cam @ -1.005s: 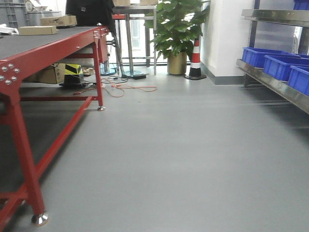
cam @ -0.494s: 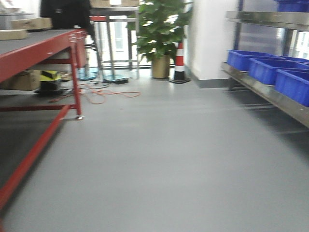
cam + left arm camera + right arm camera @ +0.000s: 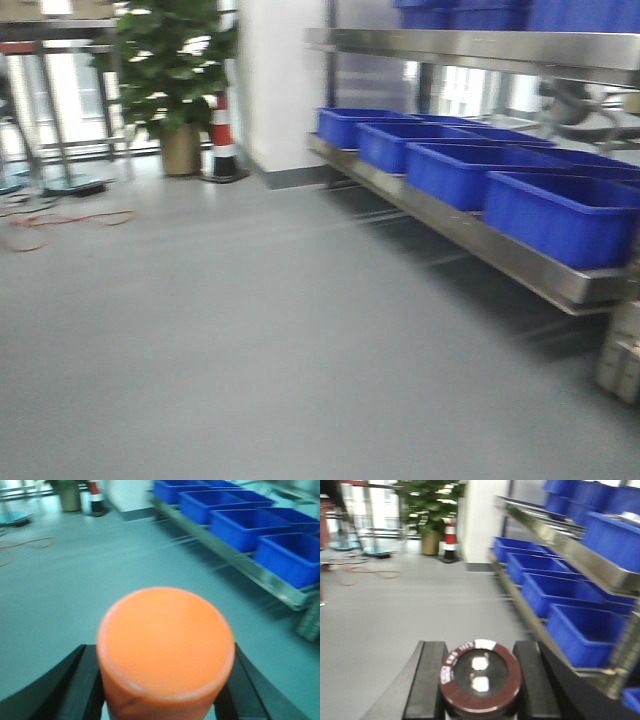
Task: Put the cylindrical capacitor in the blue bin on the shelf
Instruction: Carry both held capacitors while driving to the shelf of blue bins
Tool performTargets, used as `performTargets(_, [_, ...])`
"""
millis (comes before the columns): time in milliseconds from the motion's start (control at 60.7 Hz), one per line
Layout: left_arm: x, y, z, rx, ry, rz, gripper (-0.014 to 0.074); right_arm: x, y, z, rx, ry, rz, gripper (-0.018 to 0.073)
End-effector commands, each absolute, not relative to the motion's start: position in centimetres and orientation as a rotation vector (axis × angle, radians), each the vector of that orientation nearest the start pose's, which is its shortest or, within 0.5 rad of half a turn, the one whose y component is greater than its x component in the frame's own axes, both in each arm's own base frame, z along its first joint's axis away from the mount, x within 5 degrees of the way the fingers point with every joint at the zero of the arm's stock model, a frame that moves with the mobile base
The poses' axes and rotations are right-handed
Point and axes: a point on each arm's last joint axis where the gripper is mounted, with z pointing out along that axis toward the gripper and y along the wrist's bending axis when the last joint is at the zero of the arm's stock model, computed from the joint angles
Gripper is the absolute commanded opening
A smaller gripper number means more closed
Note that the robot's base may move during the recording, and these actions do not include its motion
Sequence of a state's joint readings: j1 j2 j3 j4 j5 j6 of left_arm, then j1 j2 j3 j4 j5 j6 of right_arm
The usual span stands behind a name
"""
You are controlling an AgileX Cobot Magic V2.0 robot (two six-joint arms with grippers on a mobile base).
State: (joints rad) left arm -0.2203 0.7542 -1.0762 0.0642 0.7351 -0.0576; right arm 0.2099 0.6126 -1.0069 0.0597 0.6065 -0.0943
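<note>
My right gripper (image 3: 480,680) is shut on the cylindrical capacitor (image 3: 481,674), dark brown with a silvery patch on its rim and two bright terminals on top, held between both black pads. My left gripper (image 3: 165,680) is shut on an orange cylinder (image 3: 166,645), also held between its pads. The stainless steel shelf (image 3: 470,235) stands at the right with a row of blue bins (image 3: 560,215) on its lower tier and more bins on the tier above. The shelf shows in the right wrist view (image 3: 570,555) and the left wrist view (image 3: 270,580) too. Neither gripper shows in the front view.
Grey floor stretches ahead. A potted plant (image 3: 175,80) and a red-white traffic cone (image 3: 223,140) stand at the back by a white wall pillar (image 3: 280,80). An orange cable (image 3: 60,222) lies on the floor at left. A metal stand (image 3: 60,110) is at far left.
The view has swung to the right: the red table has left the frame and the shelf with blue bins now fills the right side, closer than before.
</note>
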Motion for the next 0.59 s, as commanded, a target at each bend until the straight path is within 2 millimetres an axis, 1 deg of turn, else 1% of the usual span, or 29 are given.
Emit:
performTargets(0, [12.46,-2.52,43.80,0.170,1.865,-0.132,-0.0111,8.94,2.16,44.41,-0.241,1.649,0.140,-0.0143])
performTargets(576, [12.46,-2.52,43.80,0.170,1.865,-0.132,-0.0111,8.94,2.16,44.41,-0.241,1.649,0.140,-0.0143])
